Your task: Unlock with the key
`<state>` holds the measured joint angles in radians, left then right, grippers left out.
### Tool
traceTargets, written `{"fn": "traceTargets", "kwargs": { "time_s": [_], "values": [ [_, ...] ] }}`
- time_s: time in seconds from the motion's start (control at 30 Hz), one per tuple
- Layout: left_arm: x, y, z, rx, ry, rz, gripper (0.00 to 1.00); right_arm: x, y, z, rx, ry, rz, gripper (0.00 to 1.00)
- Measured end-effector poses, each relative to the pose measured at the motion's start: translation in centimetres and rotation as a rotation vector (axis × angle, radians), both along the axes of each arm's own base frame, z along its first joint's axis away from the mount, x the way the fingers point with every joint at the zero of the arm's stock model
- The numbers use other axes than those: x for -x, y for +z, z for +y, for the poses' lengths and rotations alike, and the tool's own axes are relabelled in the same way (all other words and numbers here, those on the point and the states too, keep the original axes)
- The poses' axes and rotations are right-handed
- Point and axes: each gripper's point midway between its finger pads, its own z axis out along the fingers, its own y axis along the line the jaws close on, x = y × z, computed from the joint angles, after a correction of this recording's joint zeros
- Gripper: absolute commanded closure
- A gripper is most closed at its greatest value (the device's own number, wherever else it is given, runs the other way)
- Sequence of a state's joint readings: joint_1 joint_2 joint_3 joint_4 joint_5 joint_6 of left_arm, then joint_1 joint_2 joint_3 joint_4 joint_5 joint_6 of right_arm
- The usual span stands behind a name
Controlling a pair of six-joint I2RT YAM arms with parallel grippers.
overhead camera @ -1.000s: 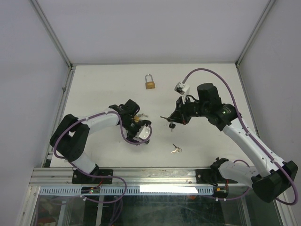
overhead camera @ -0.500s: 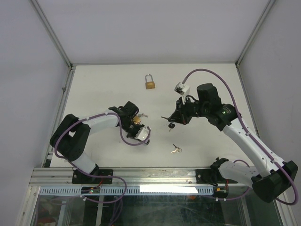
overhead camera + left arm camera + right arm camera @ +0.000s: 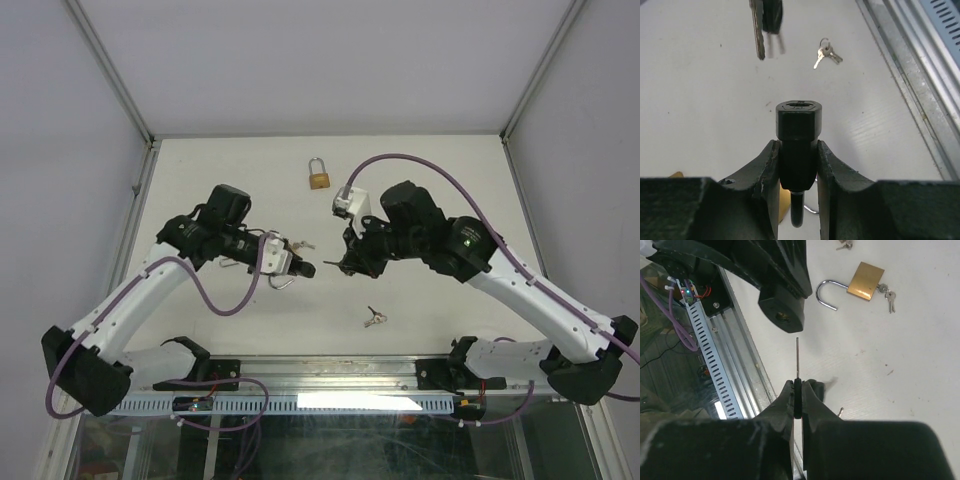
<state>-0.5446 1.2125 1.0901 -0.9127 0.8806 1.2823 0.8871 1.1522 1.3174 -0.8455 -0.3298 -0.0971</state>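
A: Left side first, quick.
B: The left pincer (image 3: pixel 798 145) is clamped narrow on a black lock (image 3: pixel 798 117). It's held up off the surface (image 3: pixel 200 180), with the keyhole end facing 3 o'clock in the top view.
A: Under it?
B: An open brass padlock (image 3: pixel 866 281) lies flat on the surface just below. Its silver shackle is swung free, and small keys (image 3: pixel 887 294) hang at its base.
A: Further back?
B: A closed brass padlock (image 3: pixel 319 177) lies flat at 12 o'clock from the black lock. It's well apart, near the far edge, and its shackle looks shut.
A: Right arm?
B: The right pincer (image 3: pixel 797 390) is pinched tight on the key (image 3: pixel 797 355), gripping its dark head. The blade sticks straight out toward 9 o'clock, at the black lock.
A: Key in the lock?
B: No. The tip is near the keyhole face, with a gap, not touching.
A: Anything else?
B: A loose key bunch (image 3: pixel 374 318) sits on the surface at 5 o'clock from the right pincer. It's toward the near edge, apart from both locks.
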Motion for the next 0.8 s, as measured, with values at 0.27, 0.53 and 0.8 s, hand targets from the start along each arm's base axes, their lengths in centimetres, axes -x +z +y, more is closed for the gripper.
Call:
{"fn": "traceTargets", "kwargs": {
  "time_s": [0.27,0.53,0.8],
  "values": [
    [2.9,4.2,0.0,0.094,-0.013,0.066,1.0,2.4,1.1,1.6,0.025,0.059,-0.087,1.0],
    [2.6,5.2,-0.6,0.109,-0.015,0.099,1.0,2.3,1.2,1.7,0.027,0.051,-0.107,1.0],
    [2.7,5.0,-0.9,0.103,-0.025,0.108,1.0,1.7,2.4,2.2,-0.02,0.035,-0.145,1.0]
  ]
}}
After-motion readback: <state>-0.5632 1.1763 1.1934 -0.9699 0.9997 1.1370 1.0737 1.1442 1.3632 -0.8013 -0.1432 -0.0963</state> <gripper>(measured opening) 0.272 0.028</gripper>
